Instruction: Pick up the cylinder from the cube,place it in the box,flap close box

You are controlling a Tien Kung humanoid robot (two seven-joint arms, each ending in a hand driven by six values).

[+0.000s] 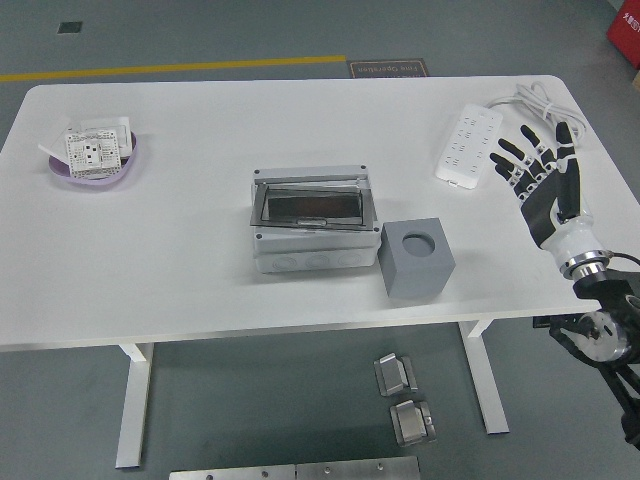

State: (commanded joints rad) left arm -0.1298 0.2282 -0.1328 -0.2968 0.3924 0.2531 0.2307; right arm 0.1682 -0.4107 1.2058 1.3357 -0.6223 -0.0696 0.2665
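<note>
A grey cube (pixel 417 259) with a round hole in its top stands near the table's front edge, right of centre. No cylinder shows in the hole. A grey box (pixel 313 232) with a tinted flap lid lying down over it stands just left of the cube. My right hand (pixel 540 180) is at the table's right edge, well right of the cube, fingers spread and holding nothing. My left arm is out of view.
A white power strip (pixel 468 147) with its cable lies at the back right, just left of my right hand. A purple bowl (pixel 95 165) holding white socket parts sits at the far left. Metal parts lie on the floor below the table.
</note>
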